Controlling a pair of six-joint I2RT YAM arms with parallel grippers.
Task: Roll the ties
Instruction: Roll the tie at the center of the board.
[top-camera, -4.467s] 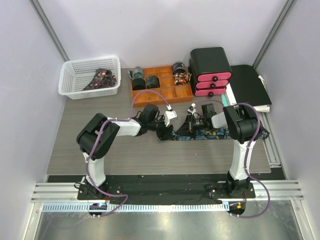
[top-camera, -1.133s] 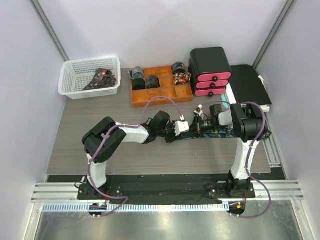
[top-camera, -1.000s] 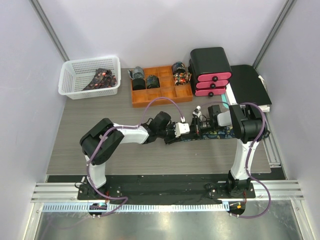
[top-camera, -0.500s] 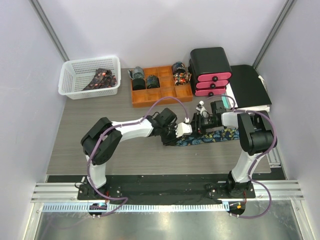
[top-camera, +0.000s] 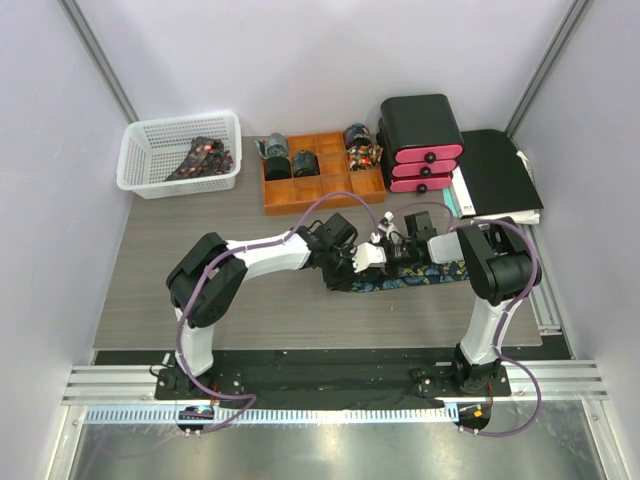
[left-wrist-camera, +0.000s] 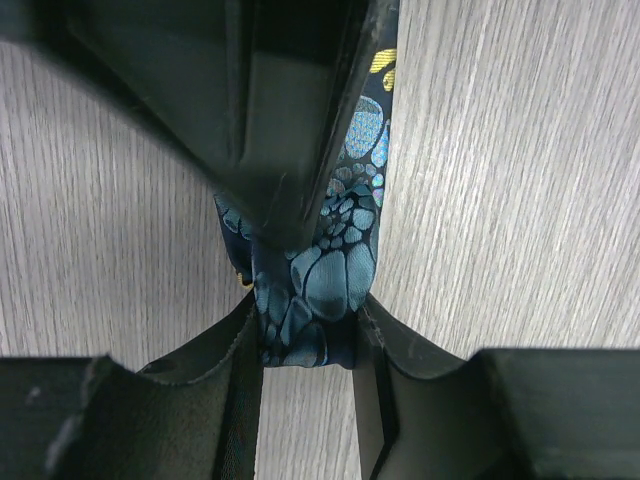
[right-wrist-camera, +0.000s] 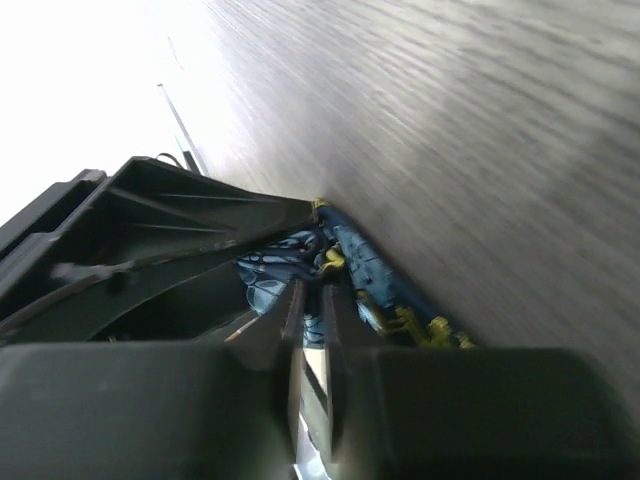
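A dark navy tie with teal and gold pattern (top-camera: 415, 278) lies stretched on the table between the two arms. Its rolled end (left-wrist-camera: 320, 290) sits between my left gripper's fingers, which are shut on it (left-wrist-camera: 310, 345). My right gripper (right-wrist-camera: 312, 300) faces the left one, its jaws nearly closed on the same fabric (right-wrist-camera: 345, 262). In the top view the left gripper (top-camera: 360, 262) and right gripper (top-camera: 392, 250) meet at the tie's left end. Several rolled ties (top-camera: 360, 145) sit in the orange tray (top-camera: 322, 185). Loose ties (top-camera: 205, 158) lie in the white basket (top-camera: 140, 165).
A black and pink drawer box (top-camera: 420, 140) stands at the back right, with a black flat case (top-camera: 500, 170) beside it. The table's right edge has a metal rail (top-camera: 545, 300).
Both grippers stayed together at the tie's left end. Both moved only slightly nearer; the tie now lies slanted, slightly nearer.
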